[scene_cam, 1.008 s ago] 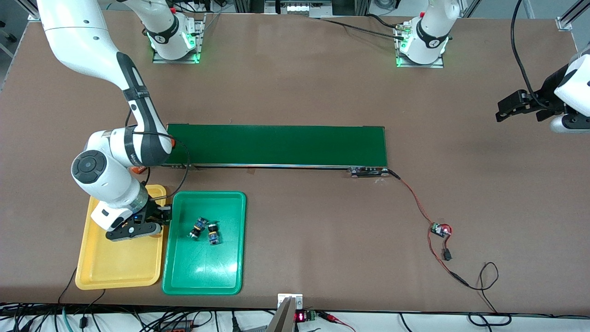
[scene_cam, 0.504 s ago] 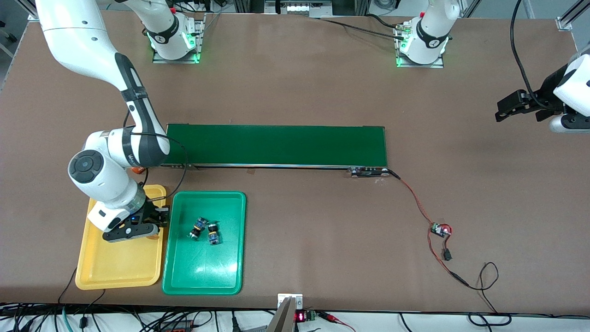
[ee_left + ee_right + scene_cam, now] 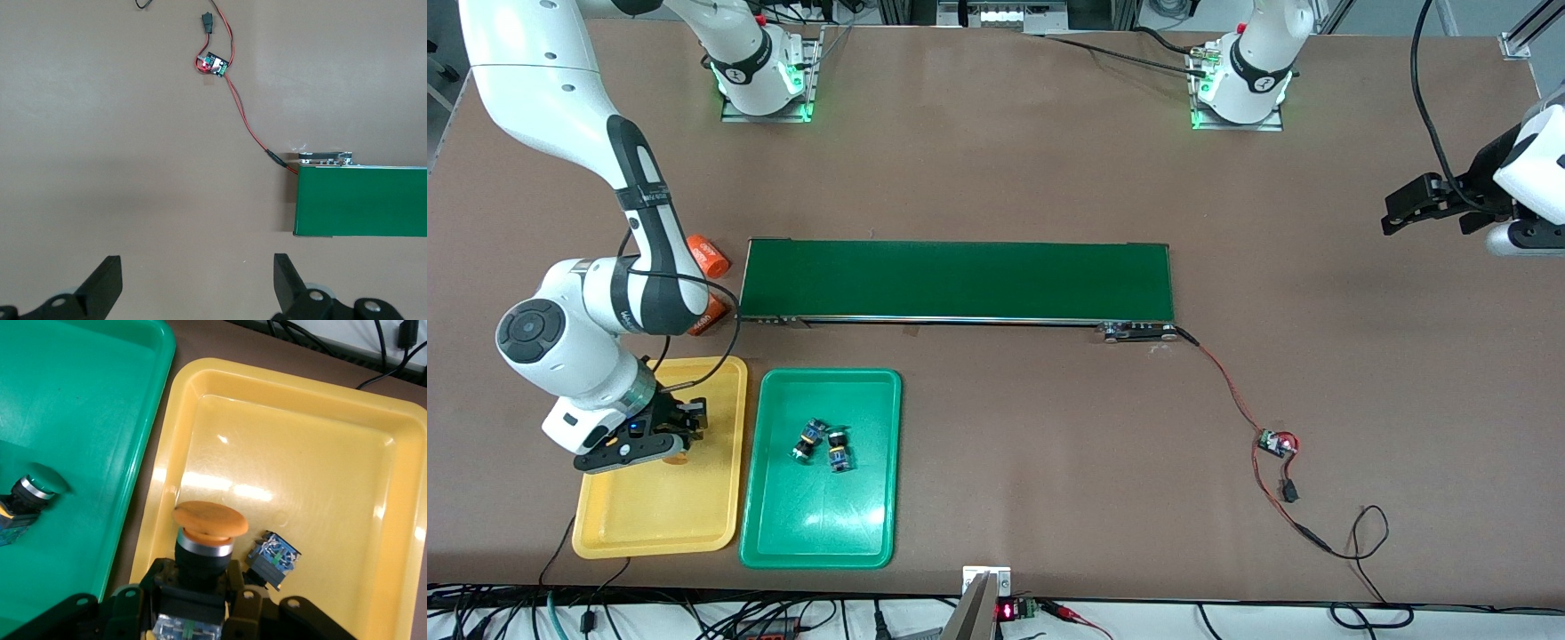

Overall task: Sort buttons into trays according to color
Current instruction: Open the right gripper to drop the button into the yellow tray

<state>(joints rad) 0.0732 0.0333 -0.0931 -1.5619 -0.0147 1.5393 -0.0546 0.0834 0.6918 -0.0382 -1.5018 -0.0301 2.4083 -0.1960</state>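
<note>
Two green buttons (image 3: 824, 444) already lie in the green tray (image 3: 871, 533) at lower left, while our right hand (image 3: 660, 442), clenched on an orange button (image 3: 209, 523), hangs over the yellow tray (image 3: 658, 516) beside another button (image 3: 273, 560), and our left hand (image 3: 1409, 206) waits released.

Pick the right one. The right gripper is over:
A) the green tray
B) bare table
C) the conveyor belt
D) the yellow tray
D: the right gripper is shut on an orange-capped button and hangs over the yellow tray, as both the front and right wrist views show.
</note>
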